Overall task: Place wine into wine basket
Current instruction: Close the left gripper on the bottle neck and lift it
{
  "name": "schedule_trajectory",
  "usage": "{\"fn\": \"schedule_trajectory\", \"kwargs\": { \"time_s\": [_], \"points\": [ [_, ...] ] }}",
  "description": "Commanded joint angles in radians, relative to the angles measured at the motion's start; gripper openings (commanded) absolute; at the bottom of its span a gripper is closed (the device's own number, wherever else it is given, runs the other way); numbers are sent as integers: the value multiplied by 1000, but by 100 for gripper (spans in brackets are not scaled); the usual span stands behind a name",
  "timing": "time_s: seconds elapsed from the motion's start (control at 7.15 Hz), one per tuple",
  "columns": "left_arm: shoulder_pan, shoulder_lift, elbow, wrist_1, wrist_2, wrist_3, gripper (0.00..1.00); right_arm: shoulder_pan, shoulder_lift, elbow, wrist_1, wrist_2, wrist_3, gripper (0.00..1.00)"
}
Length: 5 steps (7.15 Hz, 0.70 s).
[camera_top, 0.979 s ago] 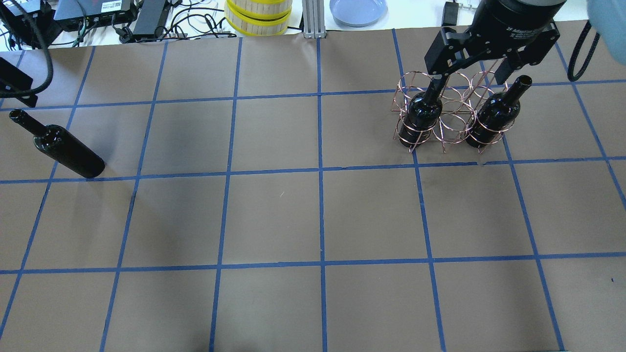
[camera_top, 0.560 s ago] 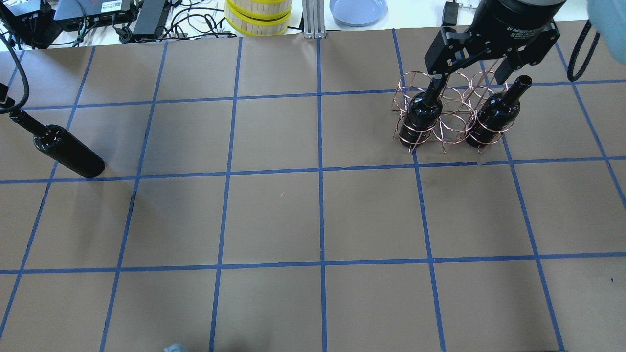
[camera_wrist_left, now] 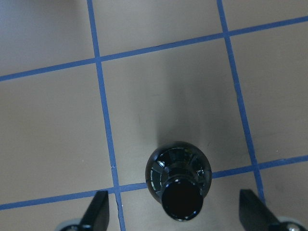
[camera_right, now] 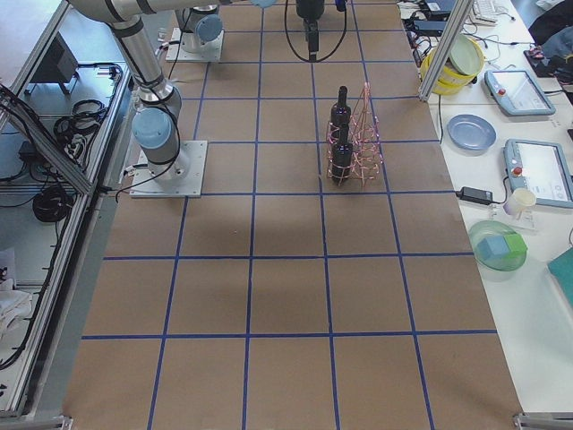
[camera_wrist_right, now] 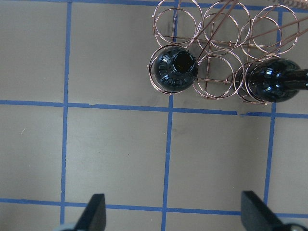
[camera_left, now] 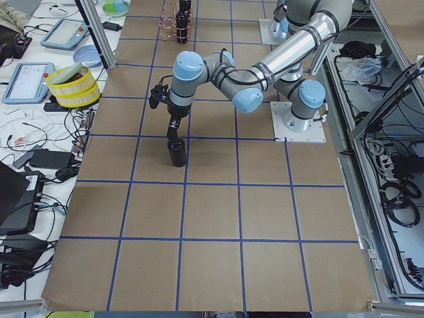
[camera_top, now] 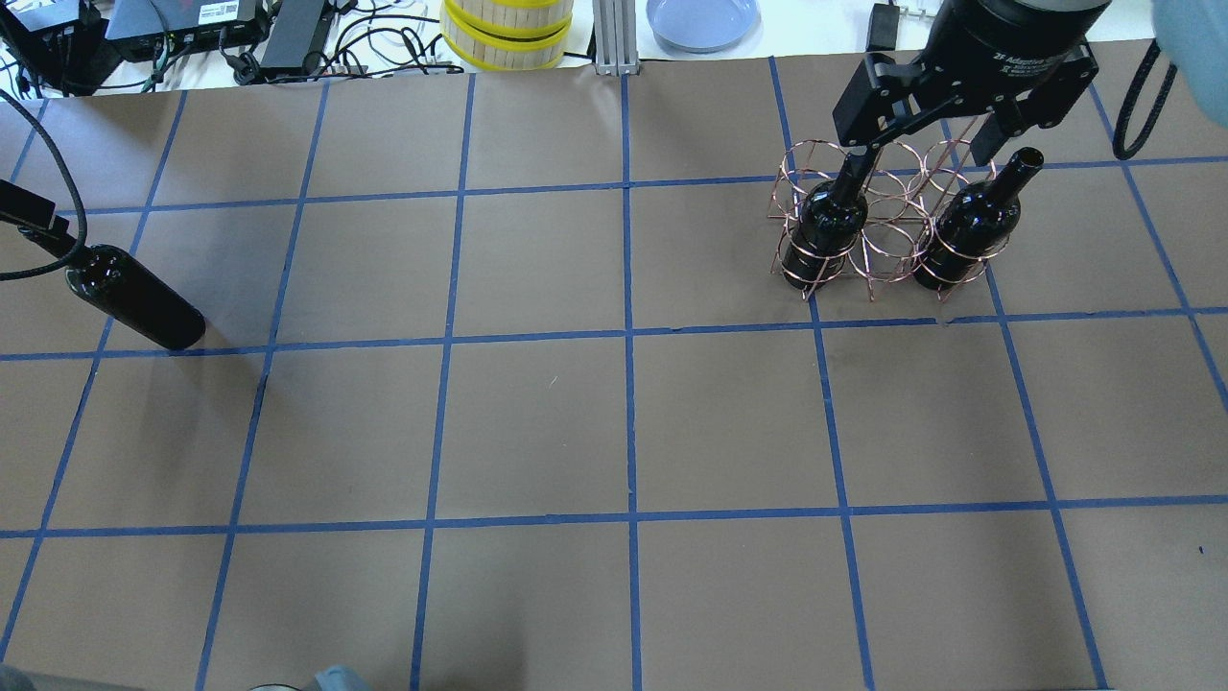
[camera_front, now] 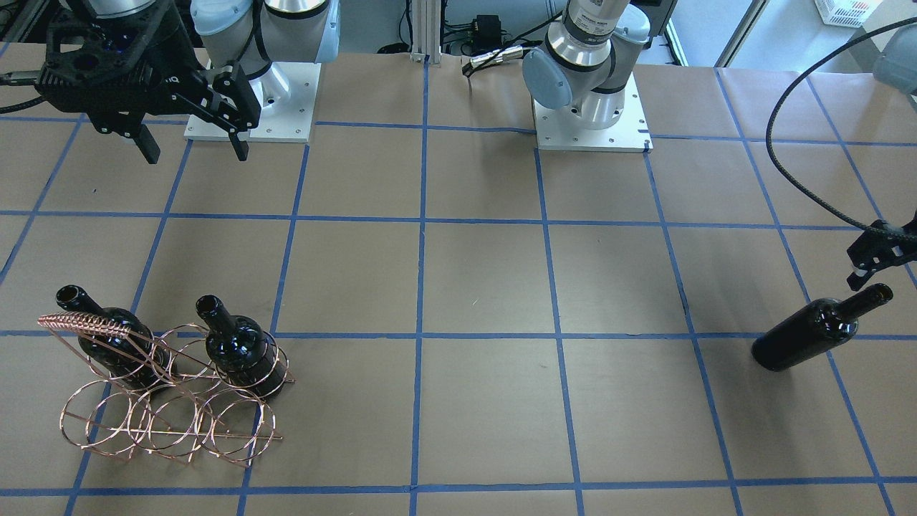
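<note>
Centring first — left gripper (camera_wrist_left: 173,195), fingers (camera_wrist_left: 98,211) apart, hangs over the glossy black glass wine bottle (camera_wrist_left: 178,163). Lower, pinch its neck. Right gripper (camera_wrist_right: 174,207) gapes too.

Left claw (camera_wrist_left: 174,211) spread wide, pointing down, right claw (camera_front: 196,147) spread wide, raised

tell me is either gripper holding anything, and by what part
Nothing is held. The left gripper is open astride the mouth of the bottle, not touching it; the right gripper hangs open and empty.
</note>
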Motion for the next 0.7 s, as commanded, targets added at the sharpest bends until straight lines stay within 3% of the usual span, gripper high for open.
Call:
{"fn": "schedule_trajectory", "kwargs": {
  "time_s": [0.0, 0.28, 0.42, 0.56],
  "points": [
    [2, -43, -19, 22, -42, -6, 95, 0, 0, 0, 0, 0, 0, 100],
    [2, -50, -30, 29, -40, 0, 94, 0, 0, 0, 0, 0, 0, 100],
    [2, -50, -30, 26, -37, 4, 85, 0, 0, 0, 0, 0, 0, 100],
    [2, -49, -30, 25, -34, 6, 68, 0, 0, 0, 0, 0, 0, 100]
  ]
}}
